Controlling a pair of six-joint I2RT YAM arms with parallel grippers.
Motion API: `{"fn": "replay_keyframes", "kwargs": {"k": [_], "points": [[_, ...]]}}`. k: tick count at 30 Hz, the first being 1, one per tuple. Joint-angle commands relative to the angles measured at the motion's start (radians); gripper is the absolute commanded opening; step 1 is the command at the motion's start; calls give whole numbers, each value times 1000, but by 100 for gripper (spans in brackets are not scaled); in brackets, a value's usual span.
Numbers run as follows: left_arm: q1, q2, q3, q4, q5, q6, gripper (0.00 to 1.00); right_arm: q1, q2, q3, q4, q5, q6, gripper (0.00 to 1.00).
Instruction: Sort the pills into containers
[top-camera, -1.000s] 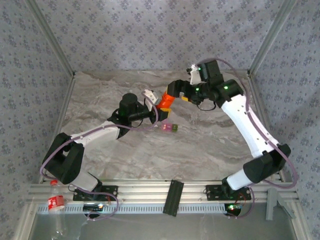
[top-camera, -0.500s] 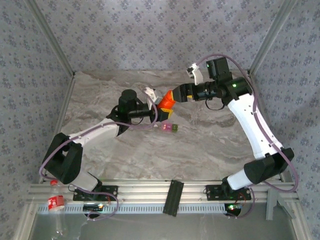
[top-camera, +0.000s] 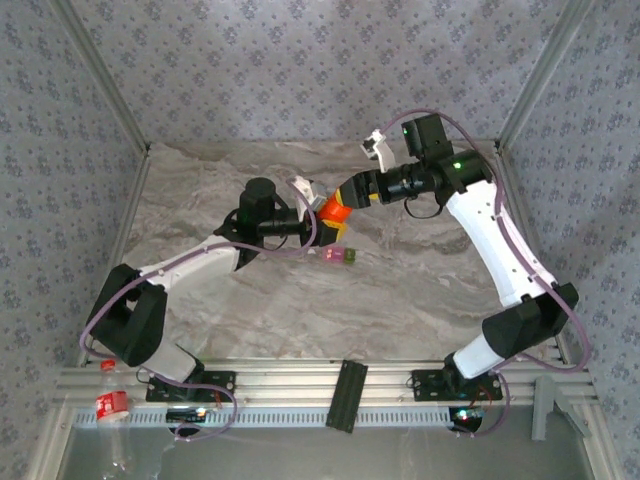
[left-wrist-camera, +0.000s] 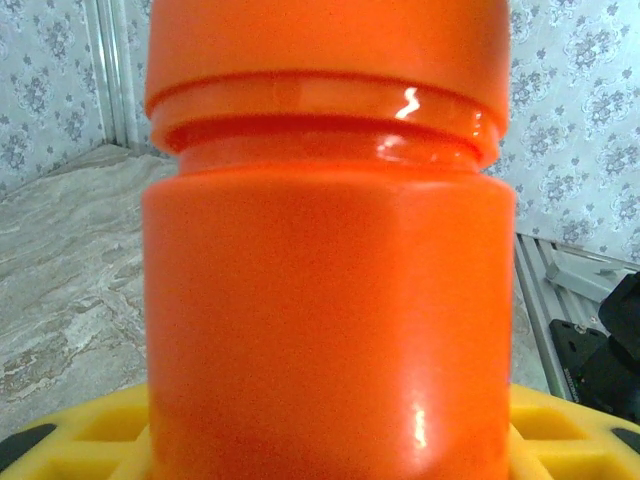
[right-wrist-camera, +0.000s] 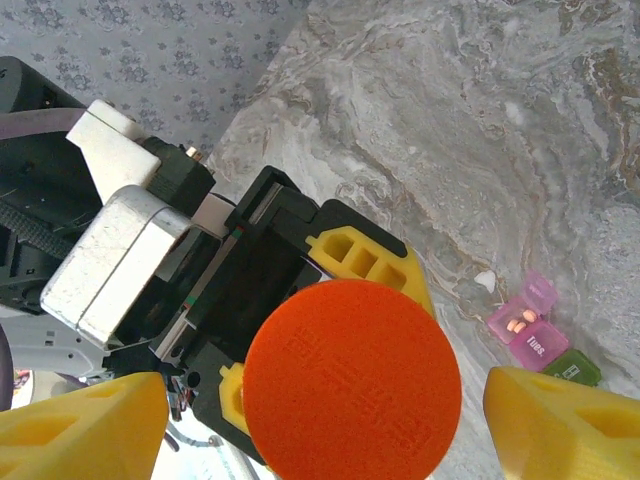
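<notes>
My left gripper (top-camera: 322, 216) is shut on an orange pill bottle (top-camera: 335, 208), held tilted above the table. In the left wrist view the bottle (left-wrist-camera: 325, 300) stands capped between yellow fingers (left-wrist-camera: 80, 435). The right wrist view looks straight onto its orange cap (right-wrist-camera: 352, 380). My right gripper (right-wrist-camera: 330, 430) is open around that cap, and its yellow fingers (right-wrist-camera: 80, 430) stand clear of the cap on both sides. The containers (top-camera: 340, 256) lie on the table just below the bottle: pink compartments (right-wrist-camera: 525, 325) with small pills inside, and an olive-green one (right-wrist-camera: 572, 368).
The marble table (top-camera: 400, 290) is walled by patterned panels on three sides. A small white fleck (right-wrist-camera: 484, 281) lies near the containers. A black block (top-camera: 346, 394) sits on the near rail, and a plastic bottle (top-camera: 112, 405) stands at the near left corner.
My right gripper has turned almost in place at the bottle's cap. The left arm has raised the bottle slightly.
</notes>
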Motion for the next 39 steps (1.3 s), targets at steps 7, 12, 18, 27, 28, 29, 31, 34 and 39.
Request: {"fn": "replay_keyframes", "kwargs": {"k": [7,12,18,27,28,29,31,34,39], "points": [[4,5,44,18,30,-7,0,8,10,0,2,-36,-8,78],[3,1,42,23,31,-7,0,9,16,-9,-1,-23,-6,78],[3,-3,38,23,30,-7,0,5,22,-24,0,-7,-4,74],[3,-6,38,18,29,-5,0,5,22,-40,11,-20,9,54],[4,-5,40,17,26,-5,0,7,21,-42,14,-19,13,53],[4,-3,40,16,23,-6,0,9,22,-47,15,-14,20,52],[3,-5,40,14,11,0,0,16,22,-58,24,1,40,51],[-1,-10,40,2,-31,14,0,31,31,-77,35,48,96,50],[-23,-33,22,-7,-142,76,0,56,32,-150,122,118,259,48]]}}
